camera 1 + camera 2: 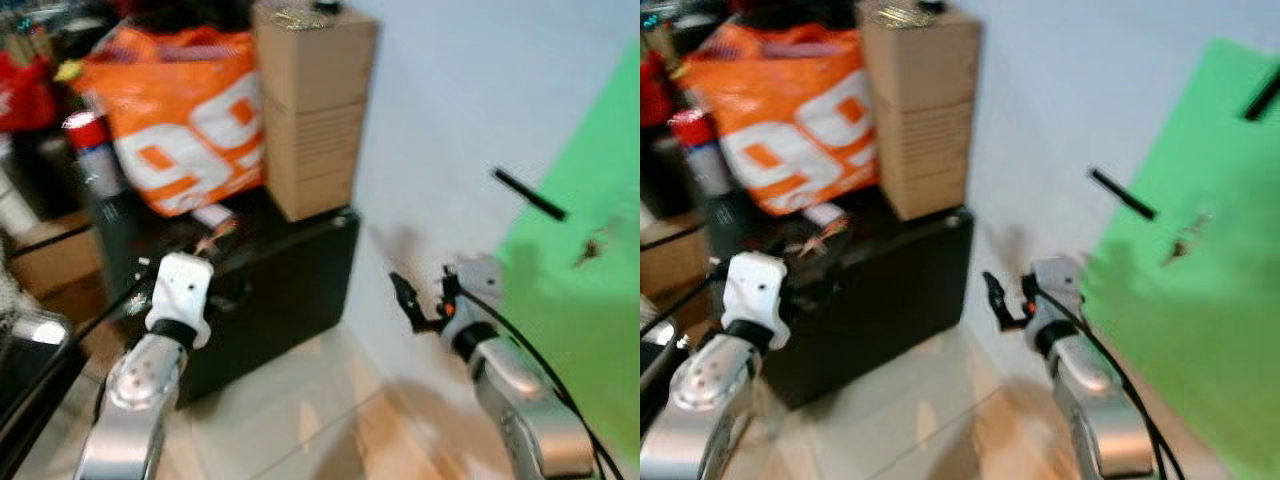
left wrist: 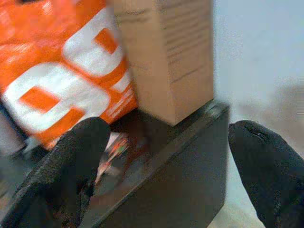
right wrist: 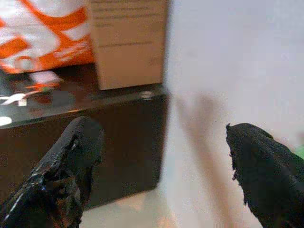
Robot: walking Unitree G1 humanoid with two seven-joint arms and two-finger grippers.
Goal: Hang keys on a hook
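Right hand (image 3: 161, 166): fingers wide, empty, facing wall | left hand (image 2: 166, 166): wide, empty, facing black cabinet (image 1: 290, 290) | keys (image 1: 590, 247): hanging on green panel (image 1: 585, 300), 2 o'clock, below black tape strip | judgement: hang complete.

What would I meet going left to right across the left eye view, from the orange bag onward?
Orange bag → cardboard box → right gripper → black tape strip at the green panel's edge → keys against the green panel.
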